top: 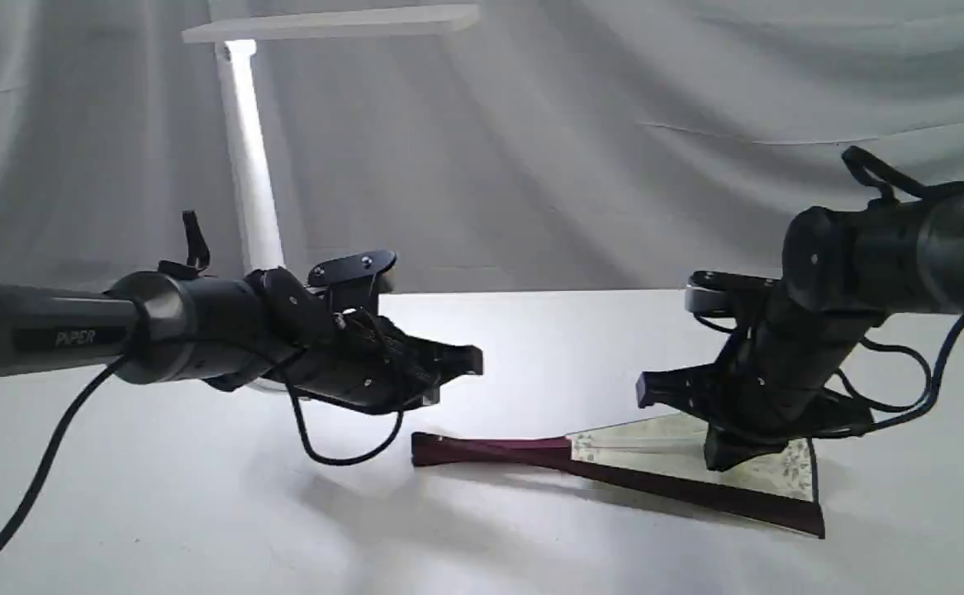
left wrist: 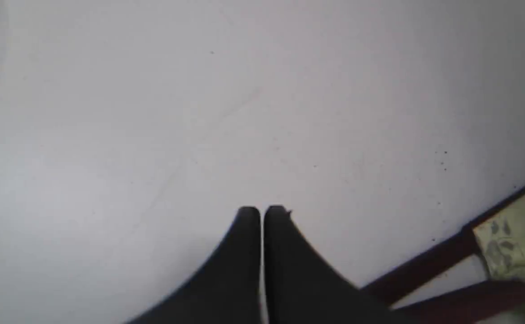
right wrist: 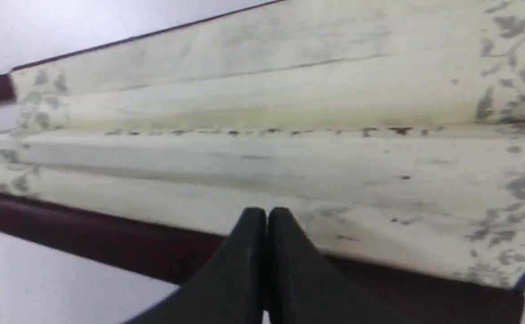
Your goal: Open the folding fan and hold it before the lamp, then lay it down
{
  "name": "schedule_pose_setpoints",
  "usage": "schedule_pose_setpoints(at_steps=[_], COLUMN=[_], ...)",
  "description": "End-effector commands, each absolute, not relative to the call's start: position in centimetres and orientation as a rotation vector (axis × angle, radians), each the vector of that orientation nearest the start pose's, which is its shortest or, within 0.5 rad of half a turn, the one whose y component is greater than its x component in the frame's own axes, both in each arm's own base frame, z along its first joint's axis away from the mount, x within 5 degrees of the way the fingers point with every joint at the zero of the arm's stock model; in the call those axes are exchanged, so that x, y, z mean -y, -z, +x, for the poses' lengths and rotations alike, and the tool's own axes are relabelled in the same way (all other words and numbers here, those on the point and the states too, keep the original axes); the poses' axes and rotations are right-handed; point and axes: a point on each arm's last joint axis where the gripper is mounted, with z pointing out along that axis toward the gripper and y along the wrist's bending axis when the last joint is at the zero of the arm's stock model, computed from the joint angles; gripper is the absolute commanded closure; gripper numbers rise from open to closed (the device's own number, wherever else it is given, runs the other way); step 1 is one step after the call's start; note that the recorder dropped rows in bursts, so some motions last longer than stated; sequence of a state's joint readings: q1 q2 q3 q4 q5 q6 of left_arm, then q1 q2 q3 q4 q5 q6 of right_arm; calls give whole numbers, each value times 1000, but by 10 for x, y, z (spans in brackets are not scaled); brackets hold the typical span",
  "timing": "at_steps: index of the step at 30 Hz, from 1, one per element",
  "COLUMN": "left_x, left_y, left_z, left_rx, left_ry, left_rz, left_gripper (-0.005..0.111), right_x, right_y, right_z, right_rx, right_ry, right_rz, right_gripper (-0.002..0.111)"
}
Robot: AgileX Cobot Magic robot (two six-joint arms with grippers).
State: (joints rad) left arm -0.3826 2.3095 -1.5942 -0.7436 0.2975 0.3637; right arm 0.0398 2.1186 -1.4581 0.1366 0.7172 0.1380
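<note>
The folding fan point(top: 680, 478) lies on the white table, spread only a little, with its pivot end toward the left. Its cream leaf point(right wrist: 262, 153) with a floral border and its maroon guard point(right wrist: 109, 234) fill the right wrist view. My right gripper point(top: 728, 456) points down over the leaf near the front guard, jaws shut point(right wrist: 266, 211) on nothing; whether it touches the leaf I cannot tell. My left gripper point(top: 469, 360) hovers above the table left of the pivot, shut and empty point(left wrist: 261, 210); the fan's ribs point(left wrist: 424, 267) show beside it. The lamp point(top: 250, 165) stands behind the left arm, its base mostly hidden.
A grey cloth backdrop point(top: 614, 124) hangs behind the white table point(top: 531, 330). The lamp's light bar point(top: 333, 23) reaches right at the top of the exterior view. A black cable point(top: 341, 454) loops under the left wrist, and more cables point(top: 903, 388) hang off the right arm.
</note>
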Motion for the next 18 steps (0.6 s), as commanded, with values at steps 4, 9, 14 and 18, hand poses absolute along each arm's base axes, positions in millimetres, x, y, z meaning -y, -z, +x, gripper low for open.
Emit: schedule_pose_setpoints(at_steps=[4,9,14,18], left_x=[205,206,206,210], left_y=[-110,-109,-109,-102], left_z=[449,446,445,440], left_rx=[-2490,-2522,-2526,-2585], left_ry=[587,609,611,661], left_rz=[146,161,163,161], left_gripper=[107,107,107,107], right_x=[-7,-7,-8,-7], right_y=[-117,-115,-115,-116], right_z=[427,431,430,434], right_rx=[-2897,-2863,-2874,-2833], right_ry=[-156,-153,-153,-146], right_rz=[320,311,306,289], right_gripper=[108,108,108,108])
